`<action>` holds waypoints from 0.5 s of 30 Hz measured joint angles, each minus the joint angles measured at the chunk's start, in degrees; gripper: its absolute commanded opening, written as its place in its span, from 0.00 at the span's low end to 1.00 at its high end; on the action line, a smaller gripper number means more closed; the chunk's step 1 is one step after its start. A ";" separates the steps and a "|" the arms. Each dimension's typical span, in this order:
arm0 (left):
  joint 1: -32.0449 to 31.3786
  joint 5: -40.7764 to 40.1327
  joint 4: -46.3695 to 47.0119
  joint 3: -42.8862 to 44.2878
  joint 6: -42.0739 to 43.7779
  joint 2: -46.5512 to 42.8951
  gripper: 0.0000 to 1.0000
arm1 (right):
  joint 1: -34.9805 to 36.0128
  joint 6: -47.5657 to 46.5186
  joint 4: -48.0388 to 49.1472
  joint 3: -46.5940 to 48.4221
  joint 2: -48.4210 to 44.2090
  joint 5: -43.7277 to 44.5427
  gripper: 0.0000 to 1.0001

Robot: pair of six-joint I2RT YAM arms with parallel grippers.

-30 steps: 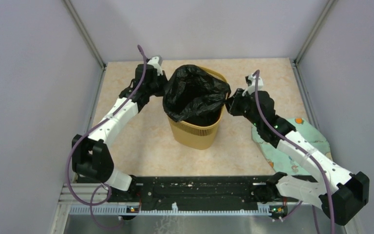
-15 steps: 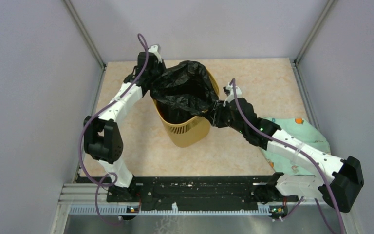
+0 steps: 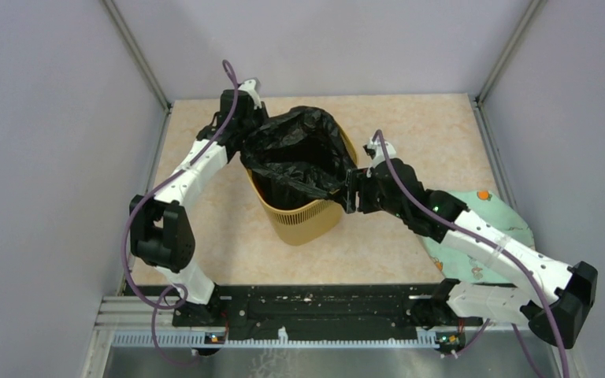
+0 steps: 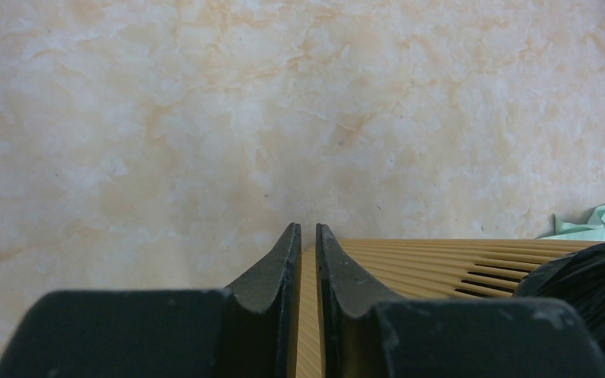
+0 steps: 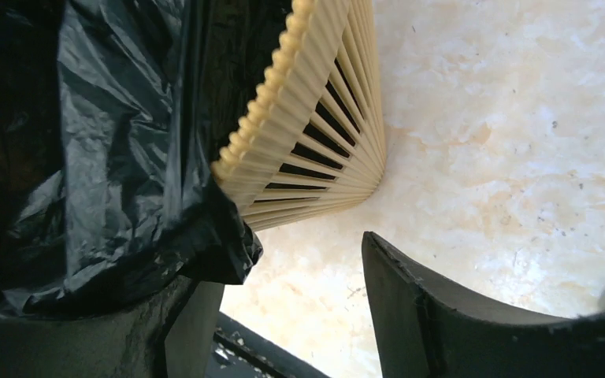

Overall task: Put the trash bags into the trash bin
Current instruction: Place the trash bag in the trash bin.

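Observation:
The mustard-yellow trash bin point(image 3: 299, 220) stands mid-table, tilted. The black trash bag point(image 3: 295, 153) sits in its mouth and is draped over the rim. My left gripper point(image 3: 250, 134) is at the bin's back-left rim. In the left wrist view it point(image 4: 308, 230) is shut, with only a thin slit showing the bin's ribs point(image 4: 441, 264), and the bag point(image 4: 591, 283) lies to its right. My right gripper point(image 3: 352, 191) is at the bin's right rim. In the right wrist view it point(image 5: 291, 268) is open, with a bag fold point(image 5: 87, 157) lying over its left finger beside the slotted bin wall point(image 5: 315, 118).
A pale green patterned cloth point(image 3: 496, 220) lies on the table at the right, under my right arm; its corner shows in the left wrist view point(image 4: 599, 220). The black base rail point(image 3: 315, 303) runs along the near edge. Grey walls enclose the table on three sides.
The bin and bag have shifted left and tilted. My right gripper has followed leftward along the rim and my left arm has drawn in toward the back left.

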 measured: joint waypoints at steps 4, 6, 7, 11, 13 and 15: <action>0.00 0.07 -1.09 -0.28 0.55 -0.44 0.18 | 0.28 -0.94 -4.09 2.64 -0.37 0.50 0.67; 0.00 0.22 -1.64 -0.28 0.72 -0.44 0.18 | 0.35 -1.31 -5.55 3.74 -0.39 0.72 0.69; 0.00 0.44 -1.73 -0.28 0.79 -0.44 0.18 | 0.37 -1.46 -6.34 4.28 -0.42 0.83 0.70; 0.00 1.33 -2.25 -0.26 1.16 -0.44 0.18 | 0.37 -2.34 -9.27 6.71 -0.72 1.49 0.73; -0.02 1.62 -2.47 -0.26 1.31 -0.44 0.18 | 0.37 -2.62 -10.62 8.02 -0.94 1.86 0.74; -0.02 2.01 -2.73 -0.26 1.38 -0.44 0.18 | 0.37 -2.97 -11.91 9.40 -1.20 2.40 0.74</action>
